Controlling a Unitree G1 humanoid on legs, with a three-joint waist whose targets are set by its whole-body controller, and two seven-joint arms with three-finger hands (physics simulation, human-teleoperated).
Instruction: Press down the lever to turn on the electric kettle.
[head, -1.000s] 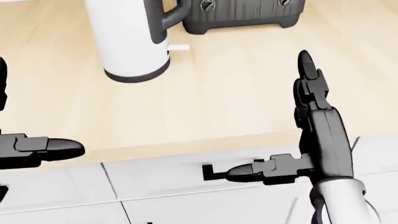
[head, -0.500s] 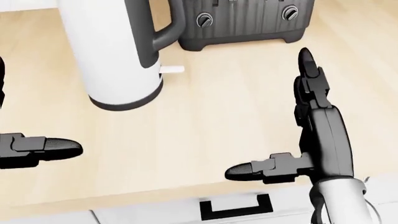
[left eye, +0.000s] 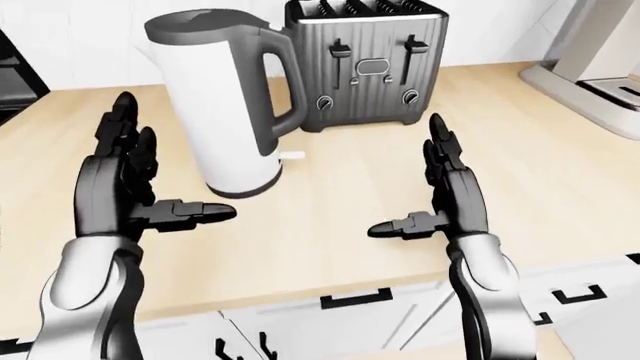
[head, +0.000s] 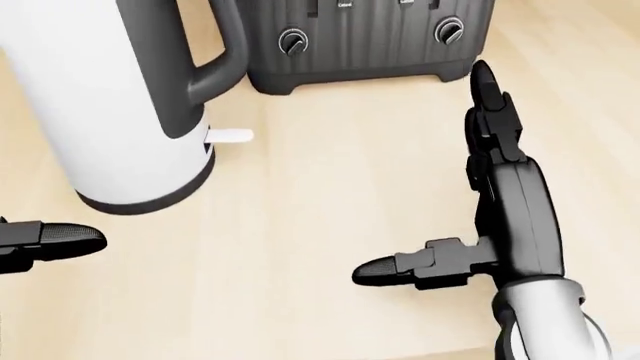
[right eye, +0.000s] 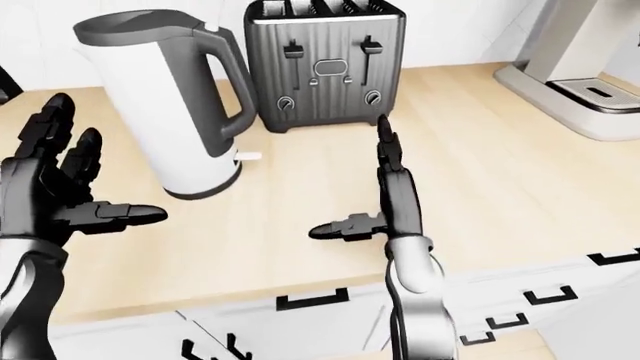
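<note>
Left hand (left eye: 120, 180): open, grasping nothing; fingers spread upward, thumb pointing right toward the kettle base; hovering over the counter left of the kettle, apart from it.

Kettle (left eye: 225, 112): white body, dark lid and handle, upright on the wooden counter (left eye: 340, 217) at far left-centre; handle facing right, toward the toaster.

Lever (head: 228, 136): small white tab jutting right from the kettle's lower body, just under the foot of the handle, near the base; appears raised, so not yet pressed, judged from its level pose.

Toaster (left eye: 365, 64): dark, ribbed, two knobs low on its face; just right of the kettle handle and farther away, near the lever but not touching.

Right hand (head: 495, 195): open, empty; fingers straight and pointing away toward the toaster, thumb stretched left; hovering above the counter, well right of the lever.

Coffee machine (right eye: 585, 67): pale grey, far right edge, well clear of the work.

Step in hand: approach to the lever, contact not made.

Doing it well: right hand the likelier choice, lever on its side; travel left and slightly farther, lead with one fingertip, arrive above the tab in the gap between handle and toaster, then push straight down. Sideways force best avoided, or the kettle may slide or tip.
</note>
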